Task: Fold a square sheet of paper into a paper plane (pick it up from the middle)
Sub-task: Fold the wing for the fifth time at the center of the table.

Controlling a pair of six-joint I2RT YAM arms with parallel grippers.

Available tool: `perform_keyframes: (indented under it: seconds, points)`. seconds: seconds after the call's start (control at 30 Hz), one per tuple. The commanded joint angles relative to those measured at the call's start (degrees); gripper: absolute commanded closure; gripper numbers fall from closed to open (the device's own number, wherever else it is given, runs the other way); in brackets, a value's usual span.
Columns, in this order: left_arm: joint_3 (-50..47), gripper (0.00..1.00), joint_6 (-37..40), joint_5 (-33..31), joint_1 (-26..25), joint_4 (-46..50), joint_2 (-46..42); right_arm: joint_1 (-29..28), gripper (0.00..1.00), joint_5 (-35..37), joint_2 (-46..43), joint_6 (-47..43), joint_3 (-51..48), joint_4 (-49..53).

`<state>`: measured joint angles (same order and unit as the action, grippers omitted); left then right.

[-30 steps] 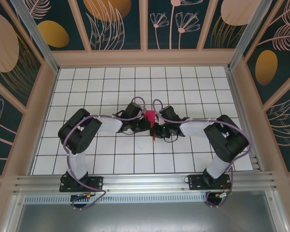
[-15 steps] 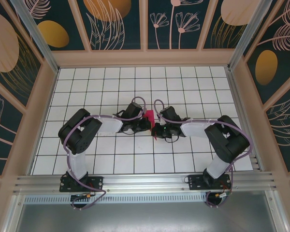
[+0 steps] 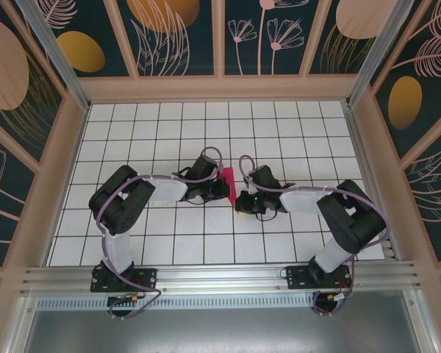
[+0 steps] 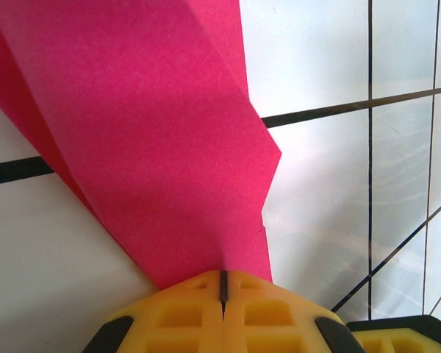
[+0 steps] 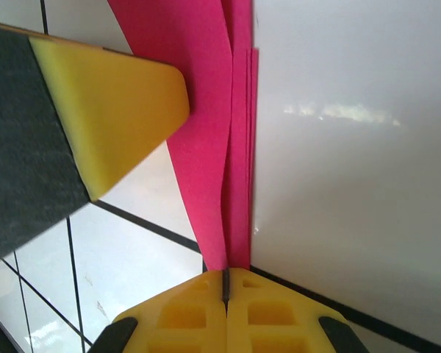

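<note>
The square sheet of paper (image 3: 229,187) is magenta-pink and folded into a narrow, creased, layered shape. It is held on the tiled floor between the two arms at mid-table. My left gripper (image 3: 225,190) is shut on its lower edge, and the broad creased face (image 4: 154,140) fans up from my left gripper's (image 4: 223,276) jaws. My right gripper (image 3: 239,204) is shut on the stacked folded layers (image 5: 231,147), which rise edge-on from my right gripper's (image 5: 226,273) jaws. I cannot tell whether this shape is the paper plane.
The left gripper's yellow finger (image 5: 110,110) sits close against the paper in the right wrist view. White tiled floor (image 3: 206,132) spreads all round, bounded by the patterned walls (image 3: 220,37) and the metal rail (image 3: 220,276) at the near edge.
The right gripper has shifted slightly right and toward the near edge. The paper between the grippers now shows more of its pink face from above. Both grips hold.
</note>
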<state>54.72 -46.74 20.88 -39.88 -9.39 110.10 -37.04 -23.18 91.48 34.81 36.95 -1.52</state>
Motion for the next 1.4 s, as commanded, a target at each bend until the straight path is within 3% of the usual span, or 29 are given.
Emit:
perform_keyframes:
  seconds: [0.0, 0.33, 0.7, 0.9, 1.17, 1.37]
  points:
    - [-1.51, 0.92, 0.78, -9.19, 0.7, 9.12, 4.53, 0.27, 1.0, -0.46, -0.95, -1.06, -3.32, 8.51]
    - [-1.27, 0.93, 0.89, -8.41, 0.76, 8.87, 4.14, 0.04, 1.0, -0.19, -6.39, -2.46, 0.94, 8.18]
    - [-1.28, 0.93, 0.68, -7.83, 0.7, 8.51, 4.2, -1.02, 1.0, -3.14, 2.87, -3.19, 6.73, 2.91]
    - [-1.51, 0.93, 0.77, -8.56, 0.71, 8.93, 3.95, -0.52, 1.0, -2.31, 4.5, -3.34, 3.05, 2.85]
    - [-1.4, 0.93, 0.96, -8.9, 0.69, 9.3, 3.98, -0.08, 1.0, -4.24, -1.7, -2.54, -5.38, 3.37]
    - [-1.41, 0.93, 1.02, -7.3, 0.76, 7.6, 2.91, 1.08, 1.0, 0.04, -8.53, -1.41, -1.77, 2.8]
